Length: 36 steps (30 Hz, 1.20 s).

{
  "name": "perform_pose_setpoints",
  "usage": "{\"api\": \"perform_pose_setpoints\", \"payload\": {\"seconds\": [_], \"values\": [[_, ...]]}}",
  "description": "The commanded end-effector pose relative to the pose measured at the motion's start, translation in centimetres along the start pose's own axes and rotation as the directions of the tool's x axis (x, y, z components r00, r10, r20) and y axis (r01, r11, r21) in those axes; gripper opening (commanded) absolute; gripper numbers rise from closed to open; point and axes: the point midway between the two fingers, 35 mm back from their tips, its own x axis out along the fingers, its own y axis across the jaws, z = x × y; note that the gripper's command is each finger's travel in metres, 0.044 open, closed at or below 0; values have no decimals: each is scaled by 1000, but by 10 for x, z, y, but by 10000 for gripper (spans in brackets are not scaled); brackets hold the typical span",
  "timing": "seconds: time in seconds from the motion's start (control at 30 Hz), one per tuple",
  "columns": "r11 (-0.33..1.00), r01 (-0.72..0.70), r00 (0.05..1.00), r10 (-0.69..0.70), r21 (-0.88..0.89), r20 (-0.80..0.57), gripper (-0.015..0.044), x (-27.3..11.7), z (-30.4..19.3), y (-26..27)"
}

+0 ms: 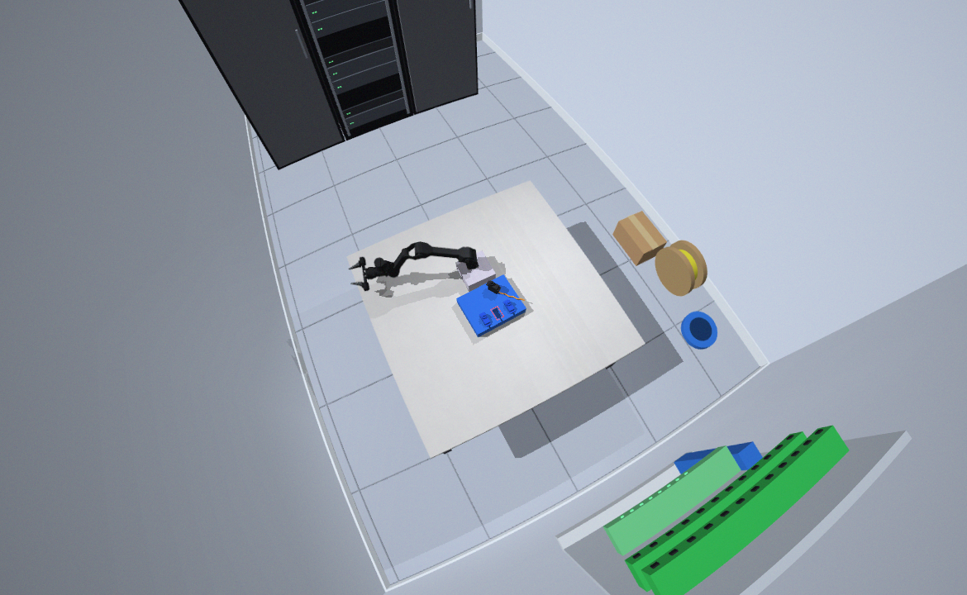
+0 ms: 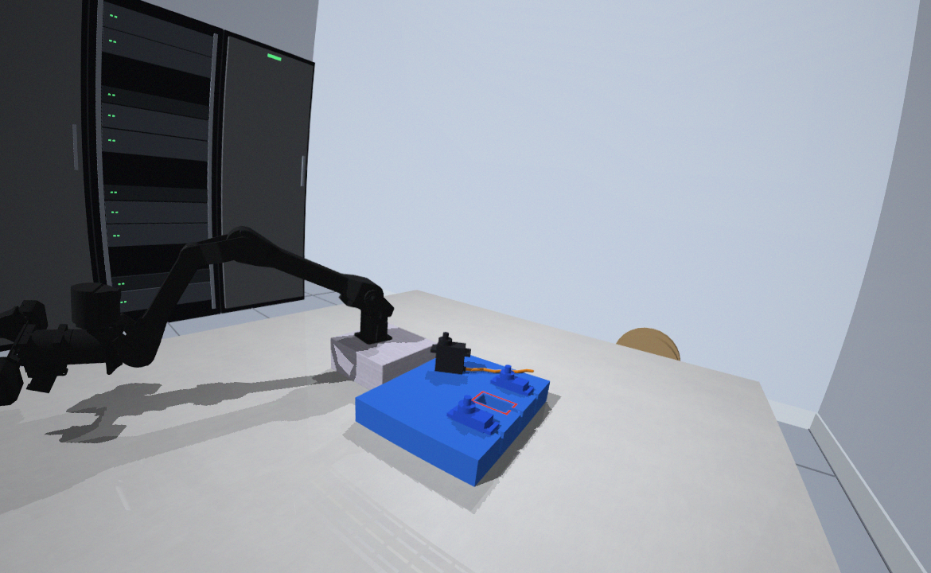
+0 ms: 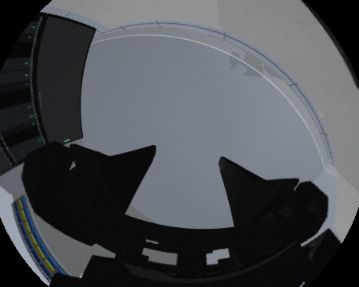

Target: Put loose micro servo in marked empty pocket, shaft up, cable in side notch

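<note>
The loose micro servo (image 1: 493, 287) (image 2: 449, 357) is black and stands upright on the blue deck (image 1: 474, 301) (image 2: 411, 400), near the arm's base, shaft up. Its orange cable (image 1: 509, 297) (image 2: 481, 370) runs across the deck toward the far edge. The marked empty pocket (image 1: 497, 312) (image 2: 495, 403) has a red outline and lies between two blue servos (image 1: 485, 319) (image 2: 473, 415). My gripper (image 1: 354, 274) (image 3: 188, 155) is open and empty, held out over the table's left edge, far from the servo and pointing away from the deck.
The arm's base stands on a pale block (image 1: 476, 276) (image 2: 397, 354) beside the deck. The second fitted servo (image 1: 511, 306) (image 2: 512, 381) is on the pocket's other side. The deck rests on a pale table (image 1: 546, 354) (image 2: 241, 498). Server racks (image 1: 369, 66) (image 2: 155, 128) stand behind.
</note>
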Motion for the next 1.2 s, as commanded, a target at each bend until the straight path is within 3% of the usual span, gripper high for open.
{"api": "perform_pose_setpoints", "payload": {"seconds": [0.0, 0.57, 1.17], "values": [[1000, 2, 1000, -2, -3, 1, 426, 0, -1, -1], [940, 216, 976, -200, -264, 86, 440, -7, -41, -109], [693, 470, 874, -450, -547, 182, 440, -55, -99, -240]]}}
